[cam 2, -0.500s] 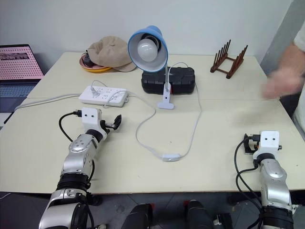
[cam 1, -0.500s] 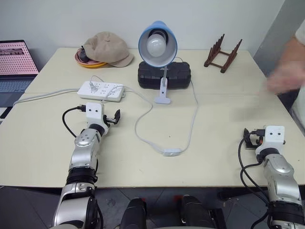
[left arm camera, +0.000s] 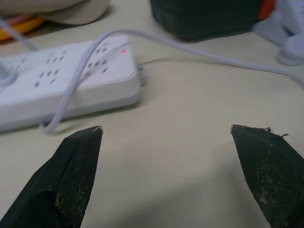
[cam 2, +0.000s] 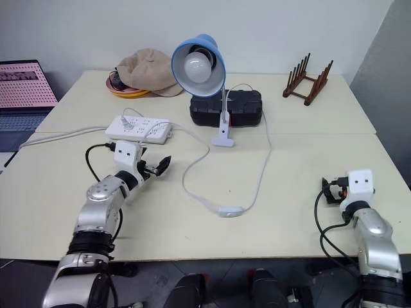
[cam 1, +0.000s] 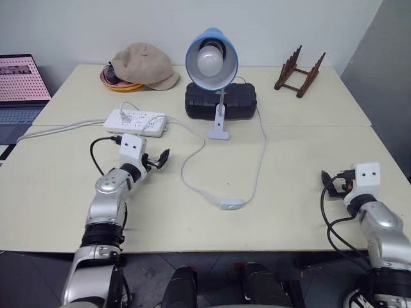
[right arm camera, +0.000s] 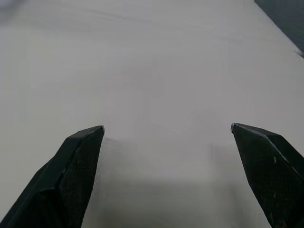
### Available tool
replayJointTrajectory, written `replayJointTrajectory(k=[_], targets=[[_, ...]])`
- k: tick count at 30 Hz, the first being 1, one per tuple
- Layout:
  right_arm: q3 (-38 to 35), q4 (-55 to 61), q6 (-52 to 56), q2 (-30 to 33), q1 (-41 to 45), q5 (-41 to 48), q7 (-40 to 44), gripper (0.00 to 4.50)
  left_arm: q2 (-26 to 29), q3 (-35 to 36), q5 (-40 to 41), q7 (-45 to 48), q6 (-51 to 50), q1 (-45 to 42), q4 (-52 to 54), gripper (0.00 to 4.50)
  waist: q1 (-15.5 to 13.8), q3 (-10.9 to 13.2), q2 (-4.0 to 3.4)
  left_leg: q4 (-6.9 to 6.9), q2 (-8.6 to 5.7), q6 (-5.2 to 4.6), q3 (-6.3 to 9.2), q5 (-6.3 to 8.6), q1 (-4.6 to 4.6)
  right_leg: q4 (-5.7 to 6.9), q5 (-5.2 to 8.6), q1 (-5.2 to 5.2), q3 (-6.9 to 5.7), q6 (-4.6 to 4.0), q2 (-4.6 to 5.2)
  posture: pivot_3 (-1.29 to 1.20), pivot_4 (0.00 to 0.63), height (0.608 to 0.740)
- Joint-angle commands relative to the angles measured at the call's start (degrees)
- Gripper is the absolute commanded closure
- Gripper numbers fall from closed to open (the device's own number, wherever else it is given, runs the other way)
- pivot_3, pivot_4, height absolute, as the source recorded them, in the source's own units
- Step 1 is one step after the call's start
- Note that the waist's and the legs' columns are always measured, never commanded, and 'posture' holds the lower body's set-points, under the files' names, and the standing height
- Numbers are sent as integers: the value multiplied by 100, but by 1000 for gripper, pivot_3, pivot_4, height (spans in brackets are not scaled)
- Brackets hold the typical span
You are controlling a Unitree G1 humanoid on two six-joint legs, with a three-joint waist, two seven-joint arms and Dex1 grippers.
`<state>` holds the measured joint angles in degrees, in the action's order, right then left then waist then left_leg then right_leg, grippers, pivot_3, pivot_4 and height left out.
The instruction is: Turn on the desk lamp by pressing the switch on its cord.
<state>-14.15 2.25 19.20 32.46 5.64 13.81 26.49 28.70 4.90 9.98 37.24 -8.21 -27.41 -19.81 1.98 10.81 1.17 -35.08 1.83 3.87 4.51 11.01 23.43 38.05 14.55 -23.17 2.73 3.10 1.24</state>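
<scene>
- The laptop (cam 1: 19, 86) sits far left of the desk lamp (cam 1: 212, 61), off the table (cam 1: 308, 147) edge.
- The cap (cam 1: 142, 65) lies on a yellow plate (cam 1: 119, 83), left of the lamp.
- The power strip (cam 1: 136, 122) lies left of the lamp's base.
- The left gripper (cam 1: 157, 160), jaws wide and empty, hovers in front of the strip.
- The lamp, unlit, is clipped upright before a black case (cam 1: 221, 101).
- The cord (cam 1: 260, 160) loops forward from the lamp; the switch (cam 1: 232, 204) lies on the table at the loop's near end, well in front of the lamp.
- The wooden rack (cam 1: 299, 72) stands right of the lamp.
- The right gripper (cam 1: 329, 183), jaws wide and empty, is far right of the switch.
</scene>
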Motion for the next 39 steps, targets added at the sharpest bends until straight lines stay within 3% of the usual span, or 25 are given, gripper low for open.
replayJointTrajectory(k=[1, 6, 10, 16, 26, 38, 39], targets=[[342, 1182, 626, 987, -155, 1092, 2104, 12, 774, -388, 778, 1870, -869, 26, 1298, 0, 4, 0, -1, 5, 0, 0, 0, 0, 0, -3, 1, 0, 0, -1, 0, 0, 150, 740], [530, 2031, 1655, 2088, -253, 2157, 3502, 12, 2157, -833, 1894, 3882, -2329, 229, 2916, 0, 18, 4, 1, 13, 5, -1, 0, 1, 3, -10, 10, -3, -4, -10, 0, 0, 150, 740], [838, 2307, 1985, 2162, 3, 2380, 3589, 12, 2685, -1169, 1625, 4485, -1969, 444, 3213, 0, 11, 4, 0, 14, 7, -2, -2, 2, -1, -14, 28, -2, -4, -40, 1, 0, 150, 740], [1418, 2315, 1903, 1971, 478, 2098, 3482, 12, 2375, -1168, 1271, 4260, -1343, 324, 2766, 0, -12, 5, 3, 0, 7, -2, -2, 1, 0, -10, 28, -4, -3, -44, 2, 0, 150, 740], [3038, 801, 665, 935, 1725, 610, 3757, 12, 2253, -1051, 1468, 4264, -1332, 494, 3051, 0, 1, 6, 5, 6, 10, -2, -2, 2, 16, -9, 19, -19, -9, -22, -3, 0, 150, 740], [3458, 181, 239, 486, 2065, 180, 4218, 12, 2307, -818, 1894, 4076, -1662, 771, 3759, 0, -7, 6, 5, 3, 10, -2, 0, 2, 15, 0, 19, -19, -10, -23, -3, 0, 150, 740], [3455, 162, 250, 435, 2080, 171, 4219, 373, 2309, -810, 1910, 4062, -1679, 774, 3772, 0, -7, 6, 5, 2, 10, -2, 0, 1, 14, 2, 19, -19, -10, -23, -4, 0, 150, 740]])
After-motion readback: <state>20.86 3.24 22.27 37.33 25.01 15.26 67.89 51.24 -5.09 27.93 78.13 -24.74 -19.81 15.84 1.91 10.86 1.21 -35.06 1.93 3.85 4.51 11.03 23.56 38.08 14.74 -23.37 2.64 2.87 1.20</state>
